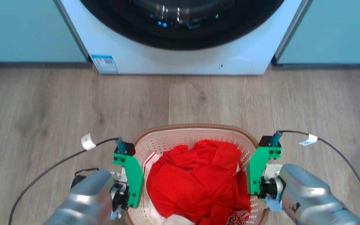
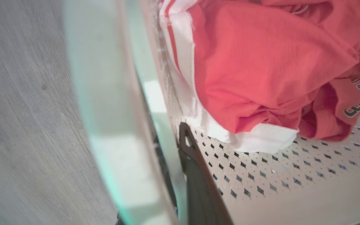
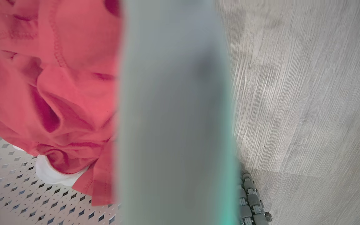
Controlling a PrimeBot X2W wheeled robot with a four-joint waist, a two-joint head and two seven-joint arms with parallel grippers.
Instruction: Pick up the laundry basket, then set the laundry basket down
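The laundry basket (image 1: 195, 127), white and perforated with a brown woven rim, sits low in the middle of the head view and holds red and white clothes (image 1: 195, 181). My left gripper (image 1: 129, 184) is at its left side and my right gripper (image 1: 256, 178) at its right side. In the left wrist view one dark finger (image 2: 198, 175) lies inside the perforated wall (image 2: 276, 175), and the gripper's blurred green bracket runs beside it. In the right wrist view the gripper's blurred green bracket stands up the middle and hides the fingers. Whether the basket rests on the floor I cannot tell.
A white washing machine (image 1: 180, 47) with a dark round door stands straight ahead across a strip of wooden floor (image 1: 198, 97). Teal cabinet fronts (image 1: 26, 31) flank it on both sides. Black cables (image 1: 51, 168) loop out from both wrists.
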